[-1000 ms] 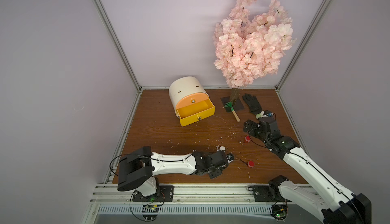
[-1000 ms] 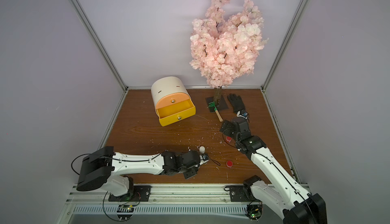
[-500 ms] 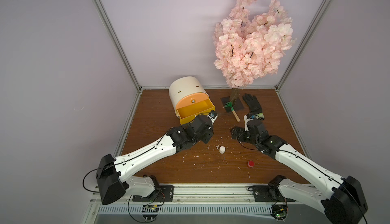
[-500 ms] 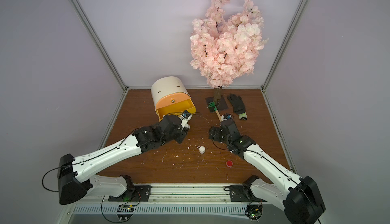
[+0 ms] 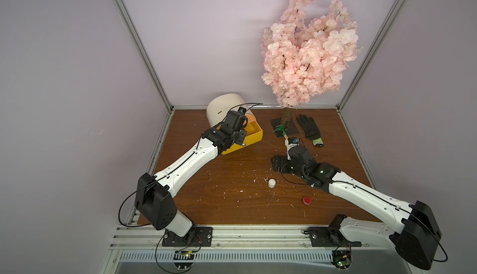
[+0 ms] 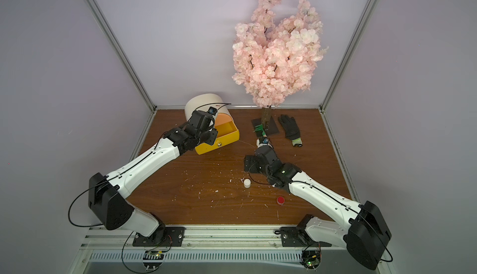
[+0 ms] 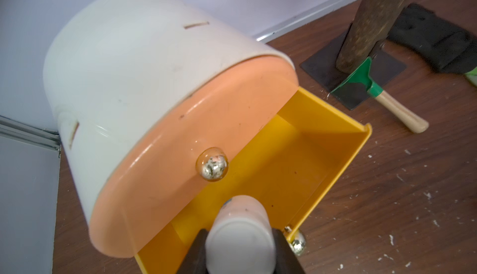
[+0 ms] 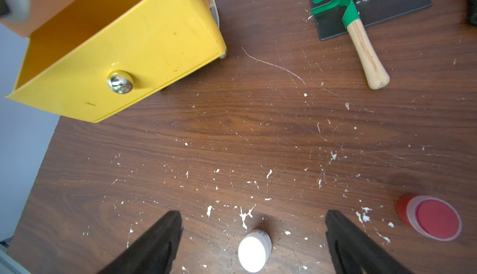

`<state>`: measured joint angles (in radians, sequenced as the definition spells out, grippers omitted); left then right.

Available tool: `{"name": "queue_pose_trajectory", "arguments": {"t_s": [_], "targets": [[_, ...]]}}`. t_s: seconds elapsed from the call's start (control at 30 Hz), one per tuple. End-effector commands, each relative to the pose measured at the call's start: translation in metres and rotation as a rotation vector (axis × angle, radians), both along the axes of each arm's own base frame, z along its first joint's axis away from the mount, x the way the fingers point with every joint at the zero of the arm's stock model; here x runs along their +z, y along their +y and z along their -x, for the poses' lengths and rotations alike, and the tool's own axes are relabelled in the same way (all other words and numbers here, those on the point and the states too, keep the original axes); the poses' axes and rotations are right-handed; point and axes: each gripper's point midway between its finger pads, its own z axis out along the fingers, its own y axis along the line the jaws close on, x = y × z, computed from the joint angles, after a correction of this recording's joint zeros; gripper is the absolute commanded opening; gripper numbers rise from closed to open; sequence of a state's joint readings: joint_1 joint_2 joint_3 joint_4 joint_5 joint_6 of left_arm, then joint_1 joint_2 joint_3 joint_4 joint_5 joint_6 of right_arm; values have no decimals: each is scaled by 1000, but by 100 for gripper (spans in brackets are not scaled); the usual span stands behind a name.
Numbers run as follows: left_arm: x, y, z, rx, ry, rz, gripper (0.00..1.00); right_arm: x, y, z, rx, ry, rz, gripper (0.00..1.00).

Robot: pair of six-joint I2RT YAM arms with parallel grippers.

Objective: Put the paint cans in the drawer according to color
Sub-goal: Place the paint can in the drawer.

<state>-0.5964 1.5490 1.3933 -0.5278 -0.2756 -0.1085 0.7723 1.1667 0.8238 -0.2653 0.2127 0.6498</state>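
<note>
between lilac walls [image 5: 206, 40]: wood tabletop [image 5: 219, 166], perhaps paint-flecked

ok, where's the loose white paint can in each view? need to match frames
Top view: loose white can mid-table, by the right arm's wrist.
Top view: same can, image-left of the red can.
Left wrist: not in it; the left pincer grips a second white can.
Right wrist: on the table, seen between the open right pincer fingers.
Shared landmark: yellow drawer, pulled out, in all four.
</note>
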Motion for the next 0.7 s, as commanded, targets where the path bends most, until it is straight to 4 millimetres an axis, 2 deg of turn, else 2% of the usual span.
{"name": "queue_pose_trajectory", "arguments": {"t_s": [0.0, 0.17, 0.67], "targets": [[-1, 9, -4, 16, 15, -21, 28, 23, 1, -7, -16, -62, -12, 93], [-18, 14, -6, 48, 48, -50, 30, 30, 6, -7, 0, -69, -15, 93], [-36, 23, -14, 99, 85, -63, 38, 37, 5, -7, -5, -84, -5, 93]]}}
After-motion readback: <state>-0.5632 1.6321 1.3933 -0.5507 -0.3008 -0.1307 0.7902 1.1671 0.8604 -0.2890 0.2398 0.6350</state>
